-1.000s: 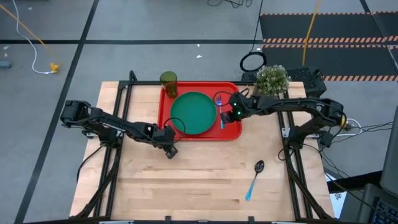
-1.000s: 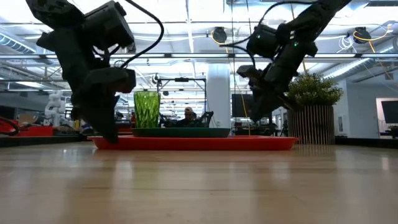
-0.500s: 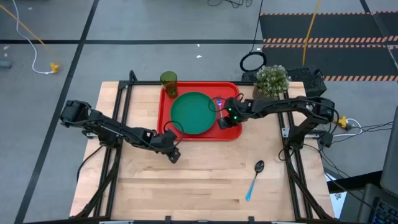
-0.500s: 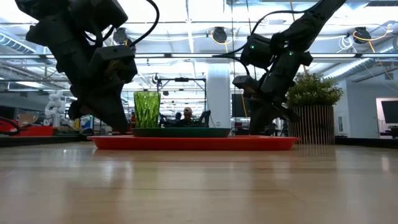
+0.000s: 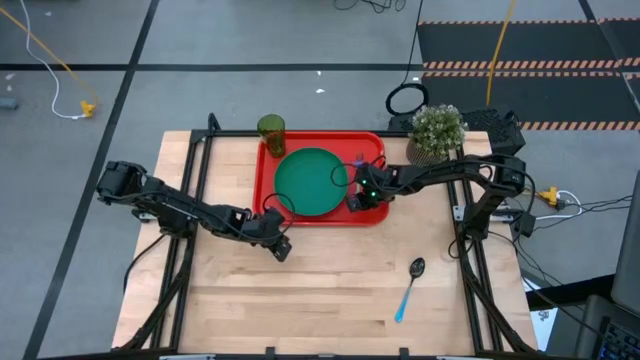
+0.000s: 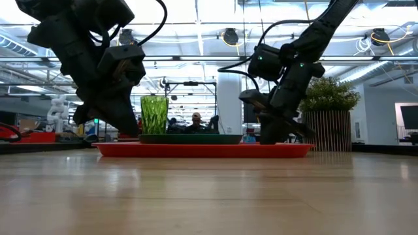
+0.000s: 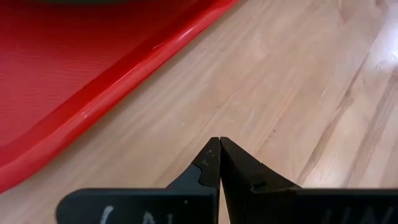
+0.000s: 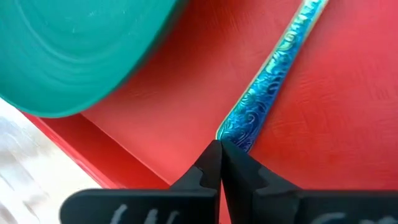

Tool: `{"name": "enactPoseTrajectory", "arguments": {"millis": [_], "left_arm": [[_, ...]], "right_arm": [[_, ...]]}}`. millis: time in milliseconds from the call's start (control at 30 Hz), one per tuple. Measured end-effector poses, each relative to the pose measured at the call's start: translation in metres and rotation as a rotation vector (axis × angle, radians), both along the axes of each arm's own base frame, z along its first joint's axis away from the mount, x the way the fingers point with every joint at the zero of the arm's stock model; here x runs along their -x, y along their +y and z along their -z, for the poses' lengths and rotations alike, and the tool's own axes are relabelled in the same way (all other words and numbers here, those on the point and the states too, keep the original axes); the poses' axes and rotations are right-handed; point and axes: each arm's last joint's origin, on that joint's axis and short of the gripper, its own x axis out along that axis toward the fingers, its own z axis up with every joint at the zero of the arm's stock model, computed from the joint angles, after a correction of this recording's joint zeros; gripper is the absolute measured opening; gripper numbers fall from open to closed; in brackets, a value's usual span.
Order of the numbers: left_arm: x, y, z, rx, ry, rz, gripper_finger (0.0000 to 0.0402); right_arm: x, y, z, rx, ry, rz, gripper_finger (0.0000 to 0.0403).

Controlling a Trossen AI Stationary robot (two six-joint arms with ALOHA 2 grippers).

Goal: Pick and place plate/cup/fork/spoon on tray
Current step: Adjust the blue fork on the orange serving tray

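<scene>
Your right claw [image 8: 219,144] sits low over the red tray [image 5: 272,205], beside the green plate [image 5: 311,181], with its two fingers pressed tip to tip at the near end of the fork's [image 8: 272,85] light-blue patterned handle. From the wrist view the handle end lies right at the fingertips, but you cannot tell whether they pinch it or merely touch it, so treat the fork as lying flat on the tray floor. It looks thin, stiff and light, and the handle looks glossy, so expect it to skate if nudged sideways; take it across the middle of the handle, not at the tip.

The spoon [image 5: 408,285] is the piece still off the tray, lying well apart on the bare desk [image 5: 330,290] toward the front right, bowl pointing toward the tray. It should behave like the fork: light, rigid, low to the wood, hard to get fingers under. The translucent green cup [image 5: 271,130] stands upright at the tray's far left corner.

Your left claw [image 7: 219,147] is closed and empty, hovering over the desk just outside the tray's near rim.

The desk is smooth pale wood with little grip. A potted plant [image 5: 437,130] stands just off the tray's far right corner, close to the right arm. Beyond the desk is an open workshop with people in the background.
</scene>
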Motion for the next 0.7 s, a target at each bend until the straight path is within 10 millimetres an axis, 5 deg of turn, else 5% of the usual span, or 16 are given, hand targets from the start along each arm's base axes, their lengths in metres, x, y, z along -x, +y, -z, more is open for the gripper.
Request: {"name": "enactPoseTrajectory", "arguments": {"millis": [700], "left_arm": [[-0.0018,-0.0004,-0.0014,-0.001,-0.022,0.009,0.0005]], "right_arm": [[0.0012,0.0004,0.0010,-0.018,0.018,0.031,0.0000]]}}
